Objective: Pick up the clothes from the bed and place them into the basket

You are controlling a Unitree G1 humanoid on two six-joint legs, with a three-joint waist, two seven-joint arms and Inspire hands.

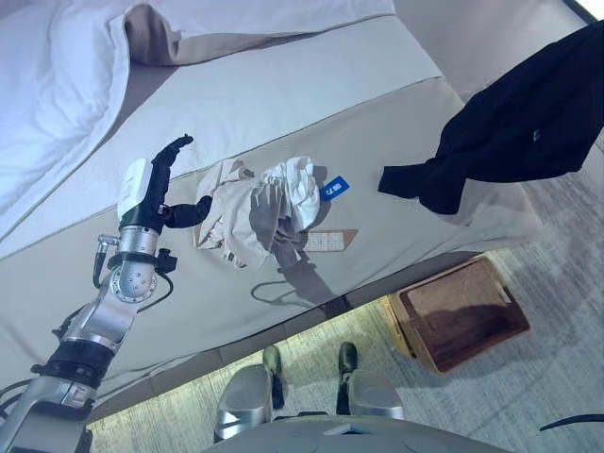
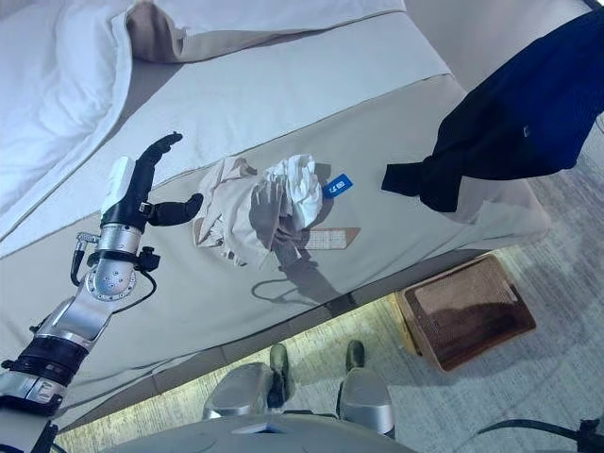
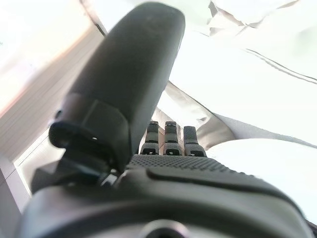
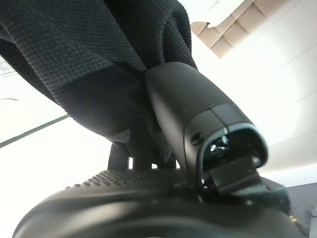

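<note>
Bedroom scene, seen from above: a bed (image 1: 283,104) with a grey-beige cover runs across the head views, white duvet (image 1: 57,85) bunched at its far left, pale carpet along the near side.

Clothes: a crumpled cream-and-white garment (image 1: 260,209) lies on the cover near the bed's near edge, roughly mid-frame. A blue tag (image 1: 334,188) sits just beside it on its right, and a pale checked card (image 1: 326,241) lies on the cover just nearer than the heap. A second item, a dark garment (image 1: 528,118), hangs lifted above the bed's right end; its lower tip dangles over the cover near the corner.

Right hand (image 4: 208,144): not visible in the head views, hidden above the dark garment. Its wrist view shows dark knit fabric (image 4: 74,59) draped over the fingers, with the thumb pressed against the cloth, so the hand is clamped on the dark garment.

Left hand (image 1: 156,193): raised over the cover just left of the cream garment, fingers extended upward, thumb sticking out toward the heap, the tip close to the cloth edge; contact cannot be confirmed. Own wrist view shows straight fingers (image 3: 166,139) and nothing held.

Basket (image 1: 462,311): brown, rectangular, on the carpet beside the bed's near right corner, below the hanging garment. Nothing visible inside.
</note>
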